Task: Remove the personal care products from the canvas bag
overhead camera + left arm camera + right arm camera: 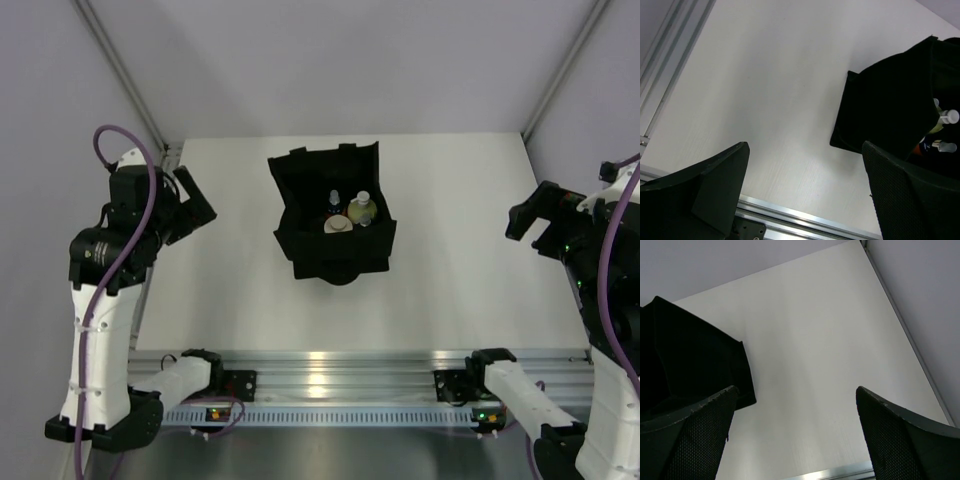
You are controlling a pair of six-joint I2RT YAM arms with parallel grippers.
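**White table inside a grey enclosure**

A white table (450, 300) fills the middle of the overhead view, its surface matte with a faint grain. Along its near edge runs a shiny aluminium rail (340, 365), with a slotted grey strip (340, 412) just below it. Pale grey walls (340, 60) enclose the table. Two slanted metal bars (120, 70) rise from its far corners.

Walls of the canvas bag (340, 255) ring the packed bottles (361, 209), top open; bare table (470, 250) lies either side
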